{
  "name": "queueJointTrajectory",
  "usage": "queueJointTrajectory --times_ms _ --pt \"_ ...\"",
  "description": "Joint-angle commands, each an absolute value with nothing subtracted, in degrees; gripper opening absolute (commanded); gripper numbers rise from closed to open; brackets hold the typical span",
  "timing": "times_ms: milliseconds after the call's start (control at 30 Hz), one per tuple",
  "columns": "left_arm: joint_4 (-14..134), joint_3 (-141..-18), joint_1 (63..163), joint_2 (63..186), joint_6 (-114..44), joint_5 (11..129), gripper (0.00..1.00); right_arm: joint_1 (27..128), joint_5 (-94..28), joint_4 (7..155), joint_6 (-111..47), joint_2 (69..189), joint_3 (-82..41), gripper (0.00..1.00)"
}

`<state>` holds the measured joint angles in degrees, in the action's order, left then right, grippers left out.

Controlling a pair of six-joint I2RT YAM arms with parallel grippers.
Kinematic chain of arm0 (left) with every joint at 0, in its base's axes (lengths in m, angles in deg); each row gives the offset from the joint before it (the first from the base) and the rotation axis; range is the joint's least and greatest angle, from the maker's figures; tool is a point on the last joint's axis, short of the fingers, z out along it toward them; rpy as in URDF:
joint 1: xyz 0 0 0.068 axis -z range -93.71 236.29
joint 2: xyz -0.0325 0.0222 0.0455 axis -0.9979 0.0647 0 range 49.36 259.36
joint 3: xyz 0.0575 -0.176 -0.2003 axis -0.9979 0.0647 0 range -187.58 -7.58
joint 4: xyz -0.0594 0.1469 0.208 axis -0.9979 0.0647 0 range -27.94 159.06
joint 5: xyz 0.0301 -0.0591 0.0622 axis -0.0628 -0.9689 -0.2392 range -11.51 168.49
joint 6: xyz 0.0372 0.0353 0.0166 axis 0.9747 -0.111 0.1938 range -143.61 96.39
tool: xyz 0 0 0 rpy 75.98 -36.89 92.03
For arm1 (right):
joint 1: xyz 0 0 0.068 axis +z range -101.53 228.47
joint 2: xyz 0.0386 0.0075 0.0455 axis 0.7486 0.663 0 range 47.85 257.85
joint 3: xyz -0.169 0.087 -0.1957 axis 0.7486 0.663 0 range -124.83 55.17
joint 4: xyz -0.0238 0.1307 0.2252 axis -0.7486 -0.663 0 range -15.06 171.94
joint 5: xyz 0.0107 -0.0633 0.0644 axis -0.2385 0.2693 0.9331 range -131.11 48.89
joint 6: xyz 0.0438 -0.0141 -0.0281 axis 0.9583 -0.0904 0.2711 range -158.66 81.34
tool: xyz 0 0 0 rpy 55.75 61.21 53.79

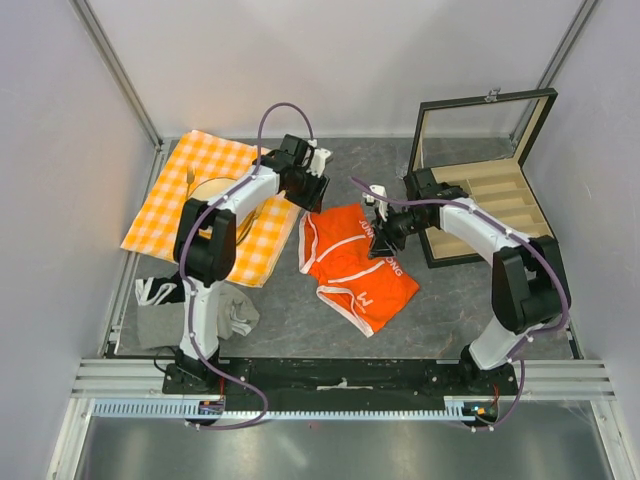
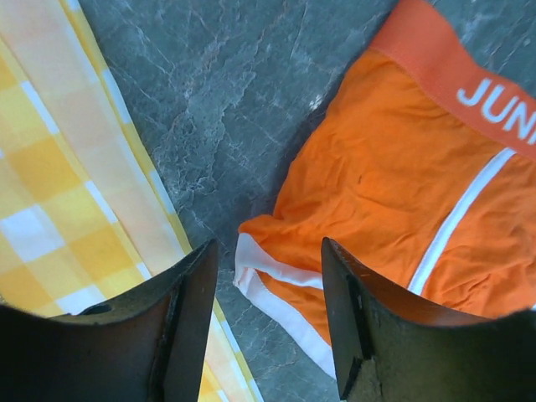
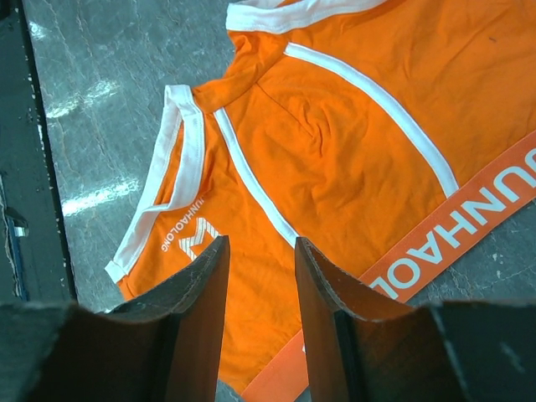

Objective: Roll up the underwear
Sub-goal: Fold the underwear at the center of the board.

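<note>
The underwear [image 1: 355, 265] lies spread flat on the grey table, bright orange with white trim and a lettered waistband. My left gripper [image 1: 312, 190] hangs over its far left corner. In the left wrist view that gripper [image 2: 268, 247] is open, with the white-trimmed leg hem of the underwear [image 2: 394, 167] showing between its fingers below. My right gripper [image 1: 378, 235] is over the garment's right side near the waistband. In the right wrist view it [image 3: 261, 243] stands open above the orange fabric [image 3: 352, 142], gripping nothing.
An orange checkered cloth [image 1: 205, 200] lies at the left, its edge [image 2: 50, 167] close to the left fingers. An open dark box with a glass lid [image 1: 490, 205] stands at the right. Grey-white cloths [image 1: 230, 315] lie by the left arm's base.
</note>
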<state>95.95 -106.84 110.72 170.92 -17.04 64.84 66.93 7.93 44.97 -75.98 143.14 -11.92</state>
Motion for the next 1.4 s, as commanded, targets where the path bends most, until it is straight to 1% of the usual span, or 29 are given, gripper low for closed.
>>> queueJointTrajectory --times_ms 0,33,100,167,200,233,267,300,333,367,400,433,467,533,600,733,967,1033,1100,1133,1200,1233,1267,1300,1367 --pt "102.7 -110.9 110.1 174.3 -11.5 63.4 0.57 66.7 6.9 47.0 -74.7 145.0 -13.3 0.45" --pt "102.8 -110.9 110.0 174.7 -11.6 62.8 0.56 66.7 4.9 47.5 -74.2 145.3 -13.9 0.45" --pt "102.9 -110.9 109.8 175.4 -11.7 62.4 0.53 66.7 2.6 49.1 -73.5 146.8 -15.2 0.49" --pt "102.8 -110.8 109.5 175.7 -12.4 61.4 0.52 66.5 -0.8 49.8 -73.5 150.0 -19.3 0.51" --pt "102.8 -110.8 109.5 175.8 -12.4 61.0 0.50 66.5 -1.8 49.8 -73.6 151.5 -21.4 0.52" --pt "102.8 -110.9 109.4 175.8 -12.5 60.5 0.49 66.5 -2.7 49.6 -73.6 153.3 -26.6 0.52" --pt "102.8 -110.9 109.2 175.8 -12.8 60.4 0.48 66.4 -3.6 48.2 -73.5 157.6 -29.7 0.52" --pt "102.8 -110.8 109.1 176.0 -12.8 59.9 0.45 66.3 -3.6 47.2 -73.6 159.9 -32.9 0.53" --pt "102.8 -110.7 109.1 176.0 -13.1 59.2 0.43 66.2 -3.4 46.0 -75.2 162.3 -39.3 0.54" --pt "102.8 -110.7 108.9 176.2 -13.3 58.7 0.41 66.3 -2.5 42.9 -76.0 167.1 -42.6 0.54" --pt "102.8 -110.6 108.7 176.2 -13.4 58.2 0.35 66.3 -2.2 41.3 -77.4 169.3 -45.8 0.54" --pt "102.7 -110.4 108.5 176.3 -13.8 57.4 0.33 66.4 -1.8 40.0 -79.1 171.2 -50.8 0.54" --pt "102.6 -110.2 108.3 176.2 -13.9 57.0 0.31 66.3 -1.5 37.3 -83.4 174.6 -53.0 0.54" --pt "101.7 -109.4 107.8 176.1 -14.6 55.4 0.29 66.4 -0.4 35.0 -88.3 177.0 -57.0 0.55" --pt "101.1 -109.1 107.5 176.2 -14.8 54.4 0.26 66.5 -0.3 33.7 -93.8 179.0 -58.3 0.57" --pt "100.8 -109.1 106.9 176.5 -15.5 52.7 0.23 67.3 -2.1 33.2 -96.8 181.4 -61.4 0.58" --pt "100.7 -109.4 106.1 176.7 -16.3 50.8 0.17 68.7 -5.3 32.6 -97.5 186.6 -65.2 0.55" --pt "100.7 -109.6 106.0 176.7 -16.6 50.2 0.12 69.3 -6.4 32.6 -97.5 187.3 -65.7 0.53" --pt "100.6 -109.8 105.9 176.5 -17.0 49.7 0.08 69.5 -7.0 31.9 -98.0 188.0 -65.9 0.46" --pt "100.6 -109.7 105.8 176.5 -17.0 49.6 0.06 69.6 -6.9 30.4 -99.0 188.2 -65.9 0.35" --pt "100.3 -109.7 105.7 176.1 -17.3 49.2 0.02 69.7 -6.1 28.9 -100.2 188.0 -66.1 0.22" --pt "100.1 -109.7 105.6 176.0 -17.5 49.2 0.02 69.7 -6.0 28.4 -100.5 187.9 -66.1 0.15" --pt "99.5 -109.5 105.5 175.8 -17.7 49.0 0.02 69.7 -6.1 28.3 -100.5 187.3 -65.9 0.02" --pt "99.3 -109.6 105.3 175.5 -18.2 48.6 0.02 69.7 -6.1 28.3 -100.5 186.7 -65.7 0.00" --pt "98.7 -109.5 105.1 174.9 -18.7 48.3 0.02 69.7 -5.8 28.8 -99.4 185.1 -65.7 0.00"
